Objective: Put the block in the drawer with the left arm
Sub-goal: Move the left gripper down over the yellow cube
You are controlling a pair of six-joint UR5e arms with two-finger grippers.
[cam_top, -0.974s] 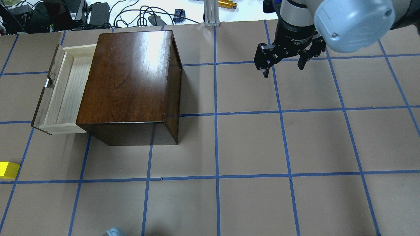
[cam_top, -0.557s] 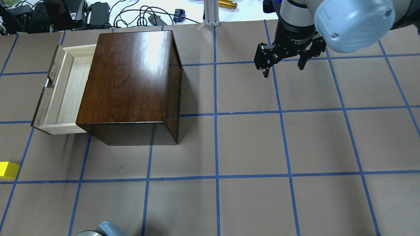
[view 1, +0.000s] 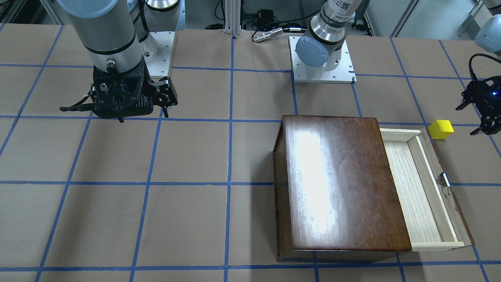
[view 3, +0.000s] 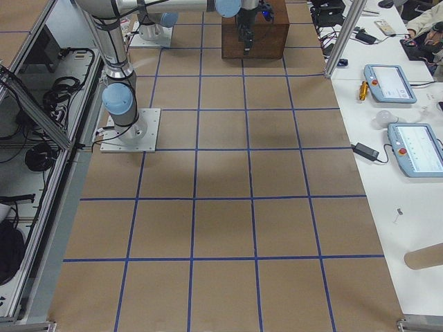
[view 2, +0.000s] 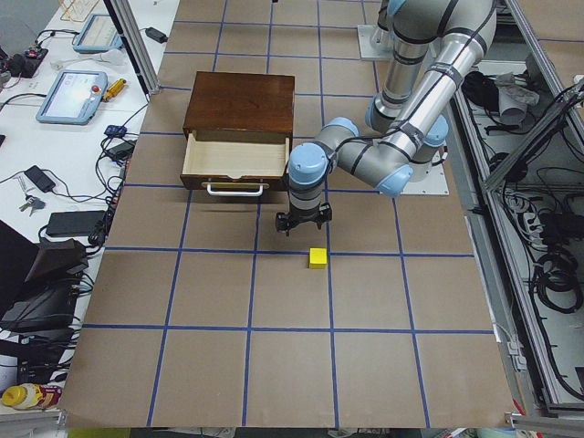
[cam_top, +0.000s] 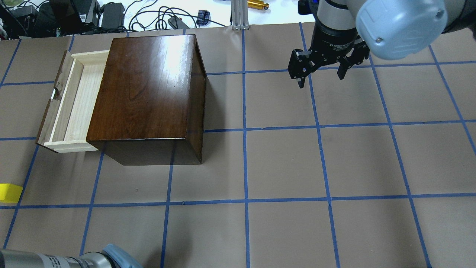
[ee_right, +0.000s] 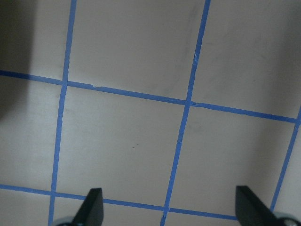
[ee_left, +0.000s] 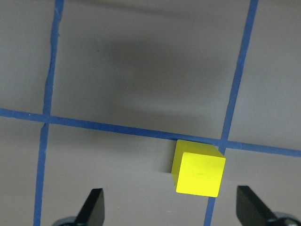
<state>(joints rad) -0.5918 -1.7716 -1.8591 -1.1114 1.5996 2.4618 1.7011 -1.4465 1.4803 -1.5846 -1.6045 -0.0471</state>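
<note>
The yellow block (view 1: 441,129) sits on the table beside the drawer's front, at the left edge of the overhead view (cam_top: 9,193). The pale-wood drawer (cam_top: 74,104) stands pulled out of the dark-brown box (cam_top: 148,89) and is empty. My left gripper (view 1: 475,117), with its blue light, hangs open above the table close to the block. In the left wrist view the block (ee_left: 199,173) lies just ahead of the spread fingertips (ee_left: 94,209), nearer the right one. My right gripper (cam_top: 321,81) is open and empty over bare table, far from the box.
Cables, chargers and an aluminium post (cam_top: 240,15) lie along the table's far edge. The arm base plates (view 1: 323,58) are bolted behind the box. My left arm's forearm (cam_top: 55,259) crosses the near left corner. Tablets (view 3: 391,81) lie on a side table.
My left arm's forearm and blue joint cap have slid further into the overhead view's bottom left. The block, box, drawer and right gripper have stayed put.
</note>
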